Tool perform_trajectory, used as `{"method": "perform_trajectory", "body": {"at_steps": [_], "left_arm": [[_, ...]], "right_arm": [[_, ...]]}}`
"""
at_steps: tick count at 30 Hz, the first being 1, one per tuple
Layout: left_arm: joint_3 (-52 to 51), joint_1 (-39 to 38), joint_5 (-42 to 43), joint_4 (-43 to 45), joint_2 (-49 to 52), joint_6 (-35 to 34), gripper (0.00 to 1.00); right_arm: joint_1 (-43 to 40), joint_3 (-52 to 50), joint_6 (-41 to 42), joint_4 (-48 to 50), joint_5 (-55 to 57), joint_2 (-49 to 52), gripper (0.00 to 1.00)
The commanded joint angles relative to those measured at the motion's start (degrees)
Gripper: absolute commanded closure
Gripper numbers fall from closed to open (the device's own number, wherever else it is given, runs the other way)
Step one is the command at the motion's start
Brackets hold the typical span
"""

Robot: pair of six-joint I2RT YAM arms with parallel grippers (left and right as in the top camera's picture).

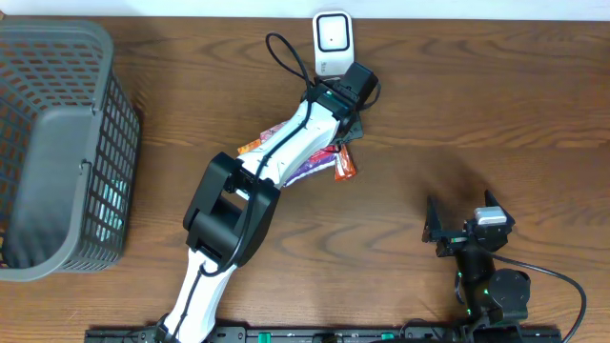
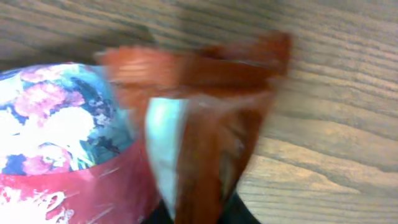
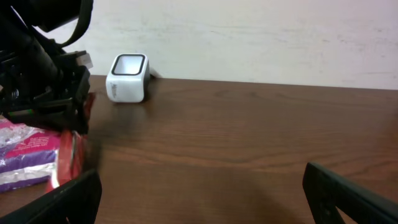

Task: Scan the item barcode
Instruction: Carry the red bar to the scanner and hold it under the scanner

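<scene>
Bare worktop [image 1: 496, 105] stretches right of the white scanner [image 1: 332, 40], which stands by the far edge; a grey basket [image 1: 57, 143] sits well to its left. The red packet [image 1: 344, 168] lies near the scanner's front, at the left hand [image 1: 347, 133], whose grip is too blurred to tell. The right hand [image 1: 464, 227] gapes empty, well apart.

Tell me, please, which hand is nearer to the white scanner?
Left. The left hand is just in front of the white scanner, close to it; the right hand is far off toward the front right.
</scene>
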Motion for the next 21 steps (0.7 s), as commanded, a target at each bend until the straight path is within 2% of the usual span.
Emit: {"method": "perform_trajectory", "body": {"at_steps": [1,3,6,10,17,21], "left_arm": [[0.13,0.37,-1.97,-0.33,-2.89,0.74,0.83],[0.17,0.37,-1.88,-0.35,-4.04,0.76,0.83],[0.17,0.35,-1.77,-0.68,-5.75,0.76,0.63],[0.17,0.39,-1.77,-1.01,-7.69,0.79,0.45],[0.17,0.48,-1.79,-0.87,-14.08,1.05,0.44],[0.17,0.59,-1.79,-1.03,-20.7,6.8,0.44]], "right_arm": [[-0.13,-0.09,0.39,-0.24,-0.35,-0.24,0.01],[-0.13,-0.09,0.39,-0.24,-0.35,-0.24,0.01],[-0.13,-0.09,0.39,-0.24,-0.35,-0.24,0.01],[-0.13,-0.09,0.39,-0.24,-0.35,-0.24,0.01],[-0.13,-0.09,0.42,-0.24,-0.35,-0.24,0.01],[-0.13,-0.09,0.42,-0.26,-0.35,-0.24,0.01]]}}
